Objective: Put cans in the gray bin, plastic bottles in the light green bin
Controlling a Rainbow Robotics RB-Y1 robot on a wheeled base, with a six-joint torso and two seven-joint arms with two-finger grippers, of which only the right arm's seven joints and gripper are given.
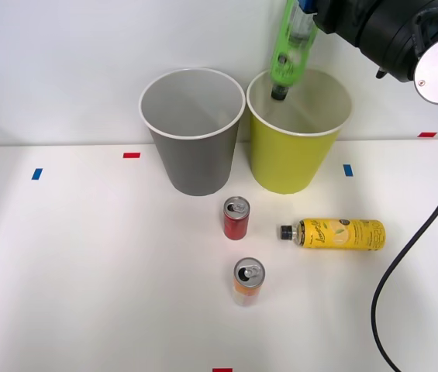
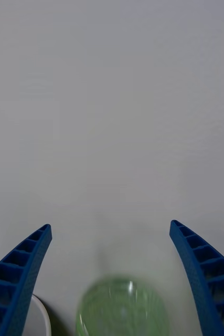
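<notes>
Nearest the front camera stands the slim orange drink can with a silver top (image 1: 248,280), upright, low centre of the frame. Just above it stands the matching red can (image 1: 236,218), also upright; the two are near each other but apart. To the right of the red can lies the yellow-labelled, black-capped plastic bottle (image 1: 335,232), on its side, cap pointing left. None of the three has been sorted yet.

Behind them, at upper centre, stand the tall tapered gray bin with a white rim (image 1: 194,147) and, to its right and touching or nearly so, the yellow-green bin of like shape (image 1: 292,155).

The green-labelled plastic bottle (image 1: 290,48) hangs cap-down above the lime bin's mouth, slightly tilted, its cap just inside the rim line. In the wrist view the right gripper (image 2: 112,294) has its blue ribbed fingers (image 2: 17,278) spread wide at the two corners, with the blurred bottle (image 2: 122,307) between them, not touched by either. Judgement: the bottle has been let go over the correct bin and is dropping in.

Surface: a plain white table (image 1: 87,271) carrying small red and blue tape marks (image 1: 131,155). A bare white wall (image 1: 87,62) stands behind. A black cable (image 1: 405,263) hangs at the right edge.
</notes>
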